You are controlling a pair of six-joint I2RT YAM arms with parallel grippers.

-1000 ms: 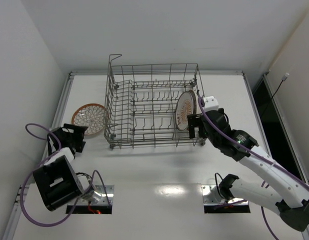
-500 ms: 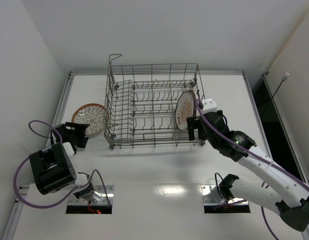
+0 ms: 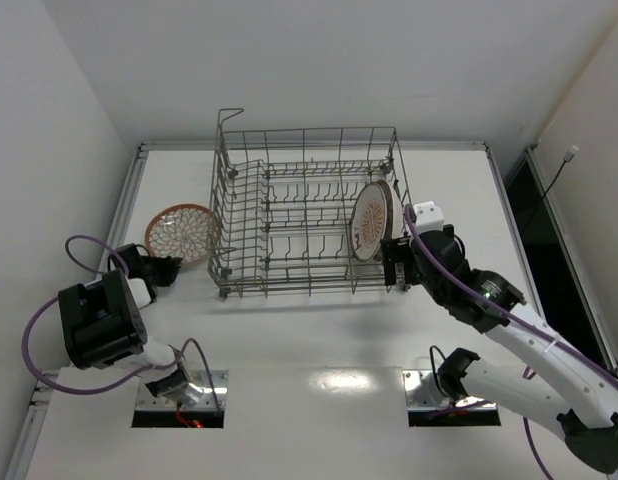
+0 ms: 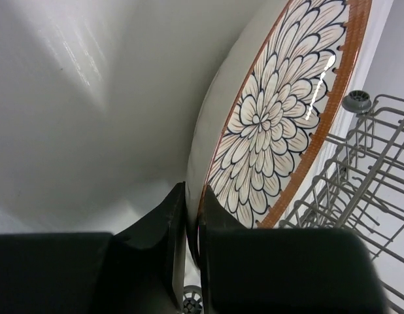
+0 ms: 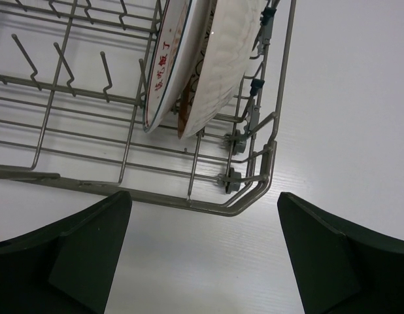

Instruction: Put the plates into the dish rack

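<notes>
Nearest, the left fingers (image 4: 170,242) have swung in from the bench (image 3: 319,340) edge and now pinch the near rim of the third plate (image 4: 280,124). It sits just left of the dish rack (image 3: 289,290) and looks tilted, so the pickup seems under way. The right fingers (image 5: 78,255) gape wide, holding nothing, and are still by the rack's near right corner; that arm's loading looks done. Beyond them, two racked plates (image 5: 169,65) stand upright between tines at the right end. In the way are the rack's left wall, its corner wheel (image 4: 356,102) beside the plate, and a purple cable (image 3: 84,245) looping by the left arm.
</notes>
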